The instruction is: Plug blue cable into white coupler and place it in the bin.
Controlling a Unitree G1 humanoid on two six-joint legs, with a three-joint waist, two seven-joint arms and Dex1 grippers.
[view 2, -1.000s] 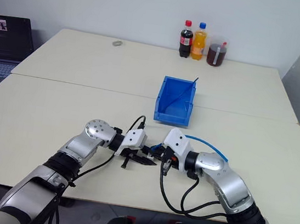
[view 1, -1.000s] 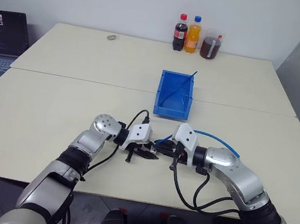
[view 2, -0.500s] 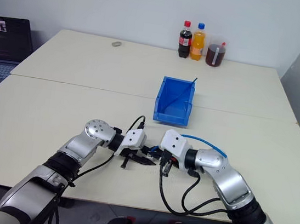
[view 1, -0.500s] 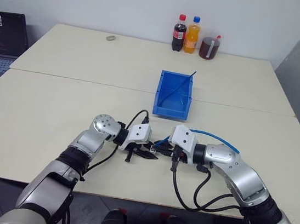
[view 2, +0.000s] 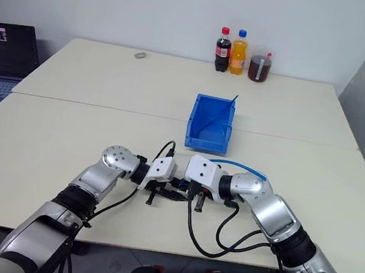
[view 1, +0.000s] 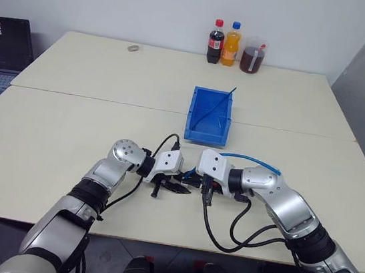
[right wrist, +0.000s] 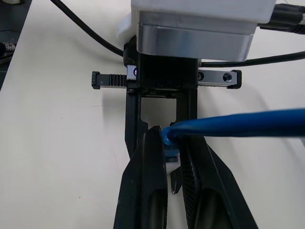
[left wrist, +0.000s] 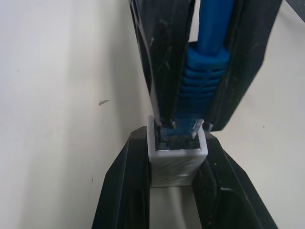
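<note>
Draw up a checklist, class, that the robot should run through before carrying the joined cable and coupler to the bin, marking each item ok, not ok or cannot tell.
1. Left gripper shut on the white coupler: ok.
2. Right gripper shut on the blue cable at its plug boot: ok.
3. Plug tip inside the coupler's opening: ok.
4. Plug fully latched: cannot tell.
5. Bin upright with its top open: ok.
6. Bin free of other items: not ok, a thin blue rod leans inside.

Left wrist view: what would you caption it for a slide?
Left gripper holds the white coupler while the right gripper brings the blue cable plug to its opening.
</note>
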